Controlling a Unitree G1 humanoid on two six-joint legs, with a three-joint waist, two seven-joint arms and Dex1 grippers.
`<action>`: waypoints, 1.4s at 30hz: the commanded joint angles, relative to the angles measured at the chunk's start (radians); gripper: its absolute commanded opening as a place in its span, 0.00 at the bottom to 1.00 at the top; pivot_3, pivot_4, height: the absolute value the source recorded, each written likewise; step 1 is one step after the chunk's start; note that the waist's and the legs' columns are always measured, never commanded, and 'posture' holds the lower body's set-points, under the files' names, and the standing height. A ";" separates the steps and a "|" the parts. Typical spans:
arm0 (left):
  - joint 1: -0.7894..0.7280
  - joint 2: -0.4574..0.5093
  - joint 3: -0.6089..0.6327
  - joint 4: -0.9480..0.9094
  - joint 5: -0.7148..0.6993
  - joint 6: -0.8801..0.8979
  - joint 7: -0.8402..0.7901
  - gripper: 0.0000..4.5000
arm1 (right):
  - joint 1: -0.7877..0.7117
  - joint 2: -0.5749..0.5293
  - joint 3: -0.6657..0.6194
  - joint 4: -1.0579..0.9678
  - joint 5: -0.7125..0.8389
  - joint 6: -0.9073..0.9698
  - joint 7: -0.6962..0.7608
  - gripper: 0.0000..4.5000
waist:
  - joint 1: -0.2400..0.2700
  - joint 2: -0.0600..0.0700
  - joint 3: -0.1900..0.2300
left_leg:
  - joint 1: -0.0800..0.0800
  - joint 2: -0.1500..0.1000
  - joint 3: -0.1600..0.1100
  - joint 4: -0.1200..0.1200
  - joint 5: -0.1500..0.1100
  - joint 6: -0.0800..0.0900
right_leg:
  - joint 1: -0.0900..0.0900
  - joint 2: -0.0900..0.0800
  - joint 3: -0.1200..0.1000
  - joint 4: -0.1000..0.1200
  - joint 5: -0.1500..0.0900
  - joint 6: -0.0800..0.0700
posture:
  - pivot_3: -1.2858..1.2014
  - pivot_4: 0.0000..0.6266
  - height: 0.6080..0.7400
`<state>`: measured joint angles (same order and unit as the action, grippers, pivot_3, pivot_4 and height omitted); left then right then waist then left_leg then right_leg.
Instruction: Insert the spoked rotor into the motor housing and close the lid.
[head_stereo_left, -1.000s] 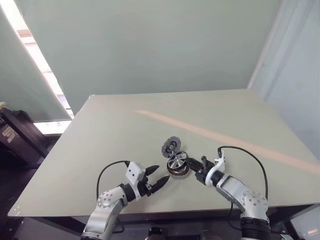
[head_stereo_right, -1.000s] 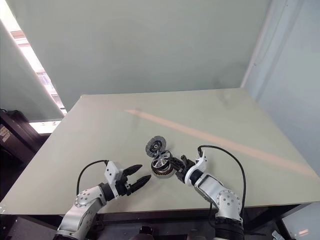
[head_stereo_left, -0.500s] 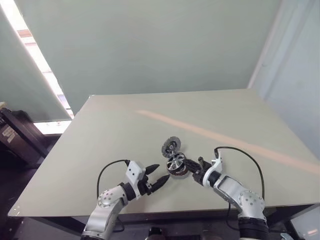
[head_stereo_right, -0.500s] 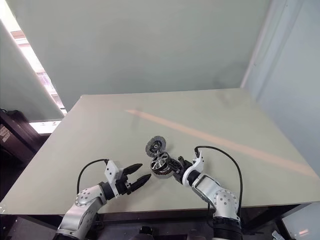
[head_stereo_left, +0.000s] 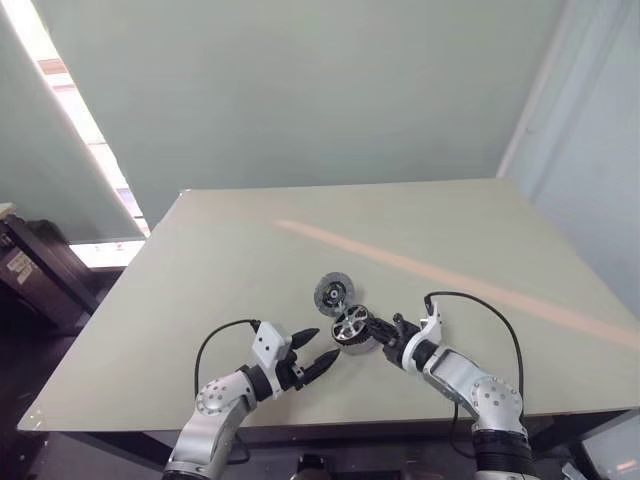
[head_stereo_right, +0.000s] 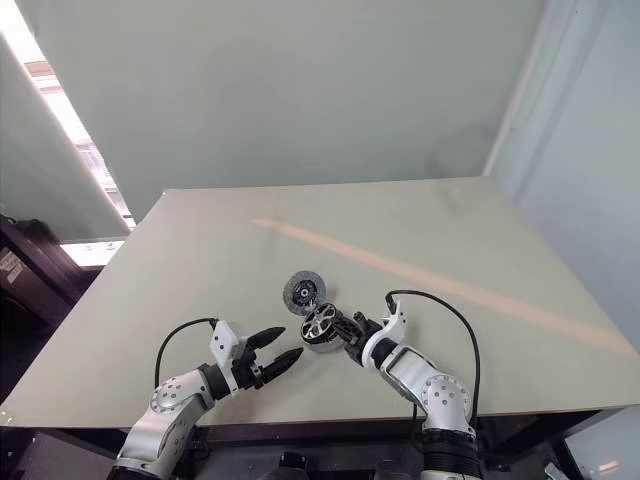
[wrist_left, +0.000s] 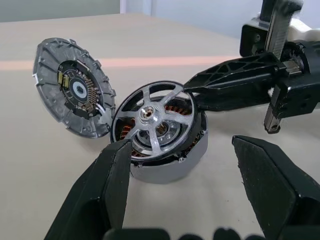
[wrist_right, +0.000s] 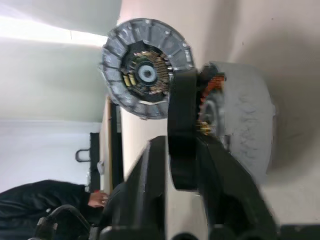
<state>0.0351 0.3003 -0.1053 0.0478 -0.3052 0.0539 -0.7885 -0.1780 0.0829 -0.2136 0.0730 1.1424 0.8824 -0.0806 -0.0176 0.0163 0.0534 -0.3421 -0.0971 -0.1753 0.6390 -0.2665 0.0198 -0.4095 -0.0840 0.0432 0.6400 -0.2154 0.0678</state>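
The short round motor housing (wrist_left: 167, 150), silvery-walled with copper-brown windings inside, sits on the pale green worktop (head_stereo_left: 250, 260) near its front edge. The small silvery spoked rotor (wrist_left: 152, 117) is held over the housing's open top, clearly tilted, so I'd guess it isn't fully seated yet. The dark grey ribbed lid (wrist_left: 72, 87) stands open, joined at the housing's far-left edge. The right gripper (wrist_left: 200, 97) reaches in from the housing's right, its tips pinching the rotor's rim. The left gripper (wrist_left: 180, 187) waits just to the left of the housing, jaws wide apart and empty. The rotor looks stiff, light and slick, with thin spokes, so press the hub or grip the rim. The lid's hinge seems delicate; push its outer face.
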 joint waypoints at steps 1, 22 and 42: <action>-0.014 0.000 -0.001 -0.017 0.004 -0.019 -0.005 0.76 | -0.005 0.039 0.001 -0.024 0.007 0.002 0.000 0.47 | -0.001 0.000 0.000 | 0.000 0.000 0.000 0.000 0.000 0.000 | 0.000 0.000 0.000 0.000 0.000 0.000 | 0.52 0.00 1.00; -0.019 -0.005 -0.009 -0.004 0.006 -0.029 -0.008 0.76 | 0.059 -0.233 0.083 -0.305 -0.190 -0.052 0.173 0.99 | 0.001 0.000 0.000 | 0.000 0.000 0.000 0.000 0.000 0.000 | 0.000 0.000 -0.001 0.000 0.000 0.000 | 0.52 0.00 1.00; -0.006 0.015 0.039 0.004 -0.003 -0.040 0.017 0.76 | -0.157 -0.203 0.580 0.124 -1.014 -0.658 0.396 0.00 | 0.004 -0.002 0.000 | 0.000 0.000 0.000 0.002 0.000 0.000 | 0.001 0.000 -0.002 0.000 0.001 -0.001 | 0.52 0.00 1.00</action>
<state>0.0321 0.3107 -0.0907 0.0776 -0.3057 0.0309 -0.7764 -0.3167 -0.1274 0.3677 0.1586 0.1542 0.2575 0.3068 -0.0137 0.0141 0.0532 -0.3421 -0.0974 -0.1755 0.6413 -0.2666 0.0193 -0.4090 -0.0840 0.0416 0.6399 -0.2143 0.0664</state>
